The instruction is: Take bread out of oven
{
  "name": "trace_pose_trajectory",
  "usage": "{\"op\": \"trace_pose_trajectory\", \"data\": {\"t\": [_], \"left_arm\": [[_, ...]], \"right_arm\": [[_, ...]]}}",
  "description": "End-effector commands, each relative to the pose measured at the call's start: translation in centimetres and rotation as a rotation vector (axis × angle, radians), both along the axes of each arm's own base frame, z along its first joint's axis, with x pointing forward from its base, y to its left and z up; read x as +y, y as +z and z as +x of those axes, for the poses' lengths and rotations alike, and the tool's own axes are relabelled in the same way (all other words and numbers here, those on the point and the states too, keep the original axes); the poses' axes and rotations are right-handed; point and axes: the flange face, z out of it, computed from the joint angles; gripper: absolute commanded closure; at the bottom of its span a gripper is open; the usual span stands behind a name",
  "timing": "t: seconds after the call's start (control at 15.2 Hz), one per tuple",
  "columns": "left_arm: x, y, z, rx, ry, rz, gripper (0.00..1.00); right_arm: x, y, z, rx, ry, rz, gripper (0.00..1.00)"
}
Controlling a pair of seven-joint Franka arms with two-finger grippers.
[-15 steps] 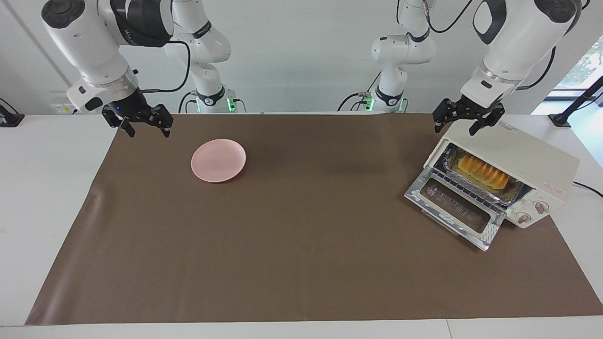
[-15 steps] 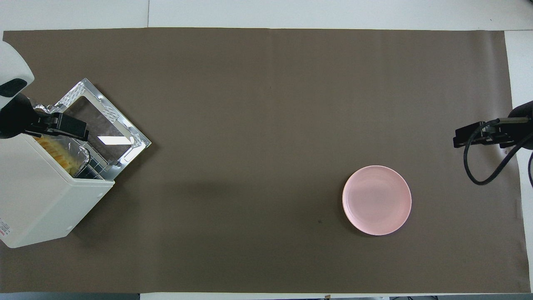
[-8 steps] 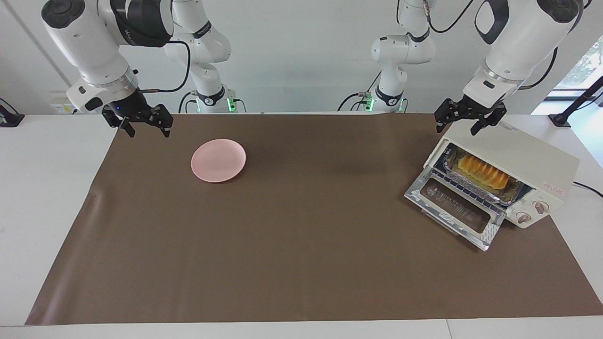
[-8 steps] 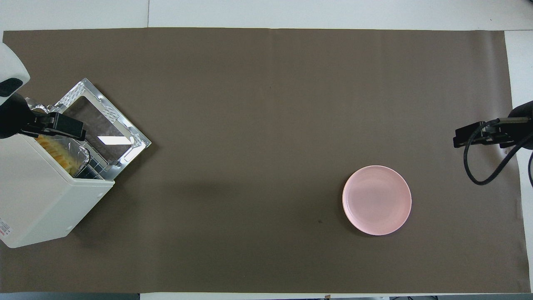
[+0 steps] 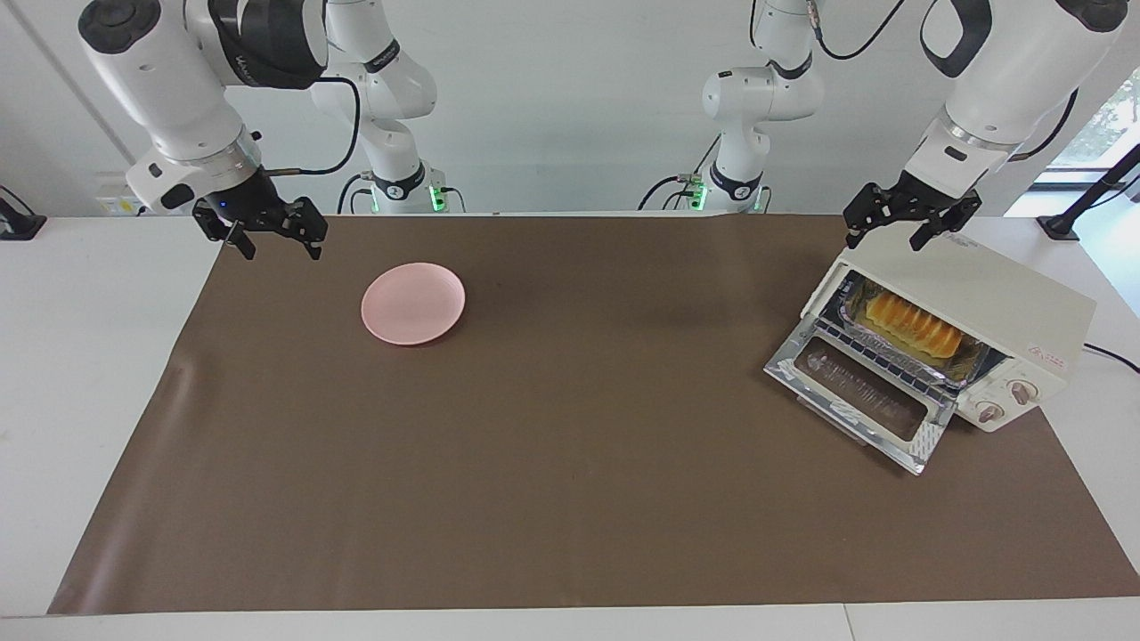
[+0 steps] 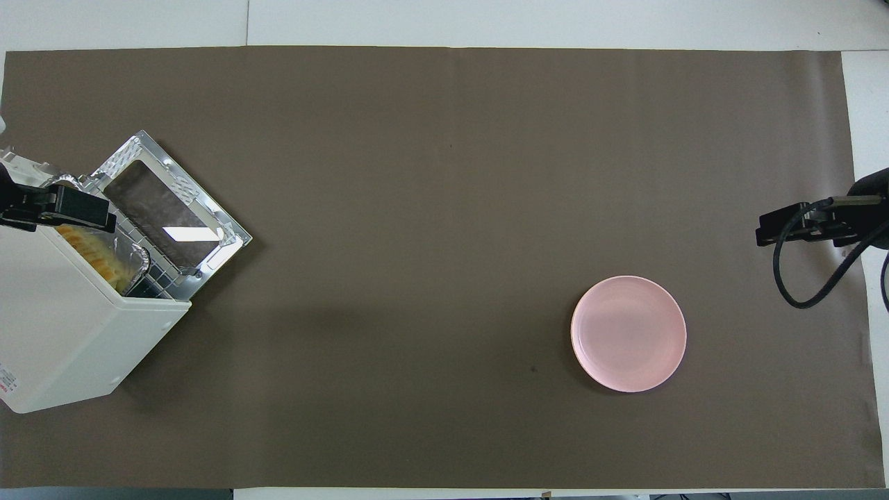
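Your left pincer (image 5: 912, 231) has drifted back over the oven (image 5: 971, 303) top, jaws wide (right pincer (image 5: 267, 236) waits, wide too); bread (image 5: 913, 325) remains inside, ungrasped.

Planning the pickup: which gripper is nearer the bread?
Left gripper, over the oven holding the bread; right gripper waits at the right arm's end, beside the plate.

White table (image 5: 89, 374), brown mat (image 5: 570, 481) on it, oven (image 5: 997, 312), pink plate (image 5: 412, 303) on mat
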Motion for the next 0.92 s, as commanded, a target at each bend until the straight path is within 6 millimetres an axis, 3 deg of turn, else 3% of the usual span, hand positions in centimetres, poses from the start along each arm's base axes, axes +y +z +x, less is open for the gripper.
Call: {"op": "trace_pose_trajectory", "data": {"t": [0.0,0.33,0.53,0.73,0.86], "left_arm": [[0.7,0.3,-0.6,-0.002,0.013,-0.004,0.0],[1.4,0.5,-0.2,-0.019,0.064,0.004,0.0],[-0.1,0.5,0.4,-0.018,0.135,0.058,0.0],[0.6,-1.6,4.6,0.026,0.232,0.133,0.0],[-0.5,-3.8,6.4,0.055,0.329,0.197,0.0]], "right_arm": [[-0.1,0.3,-0.5,-0.001,0.017,-0.013,0.0],[-0.1,0.1,-0.5,0.002,0.017,-0.013,0.0],[-0.1,0.3,-0.5,-0.001,0.017,-0.013,0.0],[-0.1,0.2,-0.5,0.001,0.017,-0.013,0.0],[-0.1,0.3,-0.5,-0.001,0.017,-0.013,0.0]]}}
